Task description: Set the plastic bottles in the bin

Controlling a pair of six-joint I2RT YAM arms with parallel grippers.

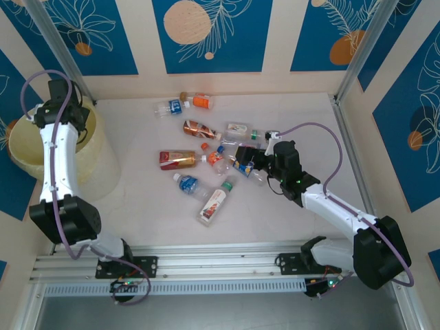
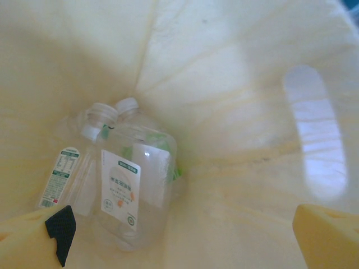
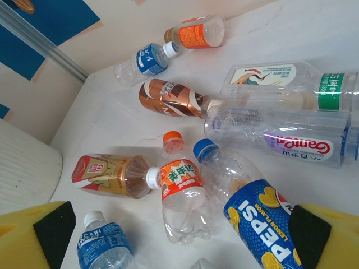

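Several plastic bottles lie scattered mid-table. Among them are a red-gold one [image 1: 177, 159], a brown one [image 1: 199, 128], a blue-labelled one [image 1: 187, 183] and an orange-labelled one [image 1: 201, 101]. My right gripper [image 1: 246, 163] hovers low over the cluster, open. Its fingers straddle an orange-capped bottle [image 3: 185, 202] and a blue Pepsi bottle [image 3: 261, 224] without touching either. The pale-yellow bin [image 1: 96, 155] stands at the far left. My left gripper [image 2: 185, 249] hangs open inside it with nothing between its fingers. Clear white-capped bottles [image 2: 132, 185] rest on the bin's floor [image 2: 235, 224].
An oval handle cut-out [image 2: 314, 134] shows in the bin wall. Blue-and-cream wall panels and metal posts [image 1: 357, 55] close in the table on three sides. A metal rail [image 1: 206, 271] runs along the near edge between the arm bases.
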